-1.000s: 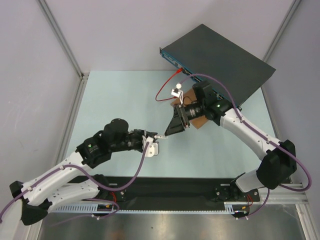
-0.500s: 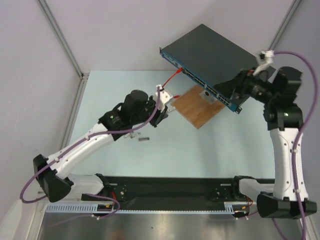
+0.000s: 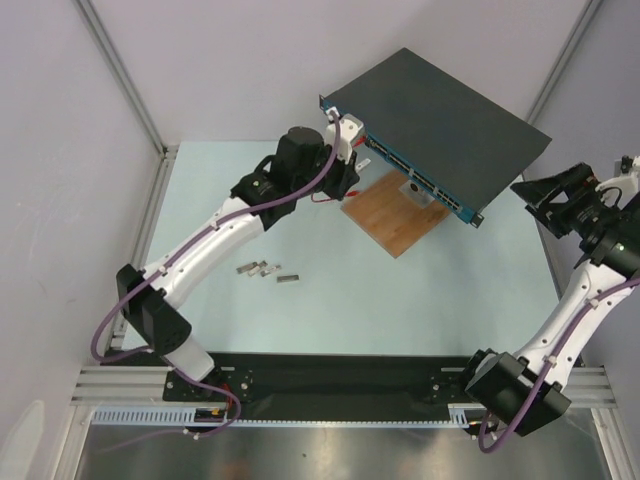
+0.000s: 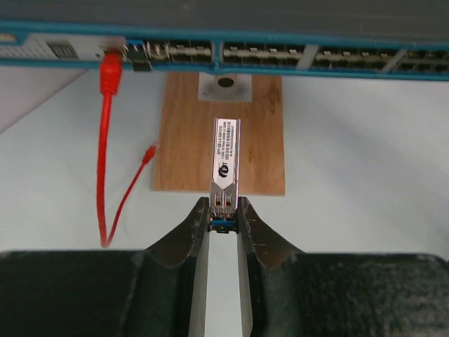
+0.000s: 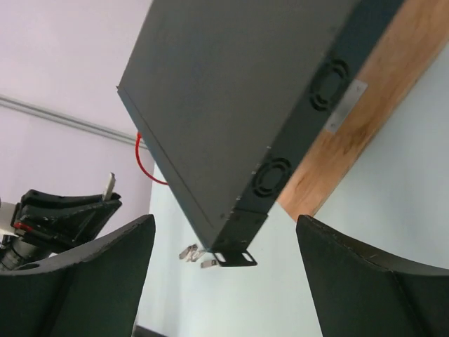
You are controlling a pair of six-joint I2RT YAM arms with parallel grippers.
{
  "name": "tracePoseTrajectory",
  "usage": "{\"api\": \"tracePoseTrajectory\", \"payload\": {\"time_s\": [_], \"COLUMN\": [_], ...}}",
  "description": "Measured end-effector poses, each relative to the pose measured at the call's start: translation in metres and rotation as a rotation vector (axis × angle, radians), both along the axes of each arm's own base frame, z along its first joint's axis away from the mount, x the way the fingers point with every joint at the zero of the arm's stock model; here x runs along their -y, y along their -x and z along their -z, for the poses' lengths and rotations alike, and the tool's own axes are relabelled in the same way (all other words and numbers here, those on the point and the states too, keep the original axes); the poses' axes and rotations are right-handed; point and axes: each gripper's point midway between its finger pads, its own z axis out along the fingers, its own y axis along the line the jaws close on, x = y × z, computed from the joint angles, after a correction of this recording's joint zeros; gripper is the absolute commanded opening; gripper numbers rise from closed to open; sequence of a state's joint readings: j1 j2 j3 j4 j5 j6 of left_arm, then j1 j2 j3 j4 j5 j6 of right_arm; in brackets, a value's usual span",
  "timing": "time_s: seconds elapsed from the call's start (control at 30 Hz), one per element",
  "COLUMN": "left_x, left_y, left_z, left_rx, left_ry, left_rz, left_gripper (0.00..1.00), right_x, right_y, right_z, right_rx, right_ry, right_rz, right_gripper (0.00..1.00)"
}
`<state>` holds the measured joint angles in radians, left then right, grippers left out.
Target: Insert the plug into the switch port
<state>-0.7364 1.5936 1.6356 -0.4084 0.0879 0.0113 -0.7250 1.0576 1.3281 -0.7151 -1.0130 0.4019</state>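
Note:
The switch (image 3: 440, 125) is a flat dark box at the back, its blue port edge (image 4: 280, 57) facing my left gripper. My left gripper (image 3: 348, 160) is shut on the plug (image 4: 225, 158), a small silver module, gripped by its rear end between the fingertips (image 4: 202, 217). The plug points at the port row from a short way off, above the wooden board (image 4: 182, 154). My right gripper (image 3: 545, 188) is wide open and empty, off the switch's right corner (image 5: 242, 239). From the right wrist view the plug (image 5: 110, 184) shows at the far left.
A red cable (image 4: 105, 147) is plugged into a port at the left end of the switch and loops down onto the table. Several loose silver modules (image 3: 265, 270) lie on the pale table left of the board. Frame posts and walls stand close behind.
My left arm has swung up from the table's middle to the switch's front edge. My right arm has pulled back from the board to the far right.

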Motion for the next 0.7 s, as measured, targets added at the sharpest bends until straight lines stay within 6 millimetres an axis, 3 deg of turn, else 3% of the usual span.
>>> {"api": "tracePoseTrajectory", "payload": {"time_s": [0.2, 0.4, 0.5, 0.7], "left_x": [0.014, 0.024, 0.026, 0.028], "left_y": [-0.021, -0.040, -0.046, -0.057], "left_z": [-0.012, -0.007, 0.001, 0.012], "left_rx": [0.012, 0.001, -0.011, -0.021], "left_ry": [0.028, 0.025, 0.009, -0.018], "left_rz": [-0.026, -0.061, -0.075, -0.107], "left_gripper": [0.00, 0.00, 0.00, 0.00], "right_x": [0.002, -0.015, -0.028, -0.040], "right_y": [-0.004, -0.018, -0.025, -0.034], "right_z": [0.035, 0.056, 0.058, 0.055], "right_rx": [-0.085, -0.115, -0.112, -0.088], "right_ry": [-0.093, -0.146, -0.142, -0.134], "right_rz": [-0.015, -0.069, -0.102, -0.125], "right_gripper": [0.90, 0.90, 0.86, 0.61]}}
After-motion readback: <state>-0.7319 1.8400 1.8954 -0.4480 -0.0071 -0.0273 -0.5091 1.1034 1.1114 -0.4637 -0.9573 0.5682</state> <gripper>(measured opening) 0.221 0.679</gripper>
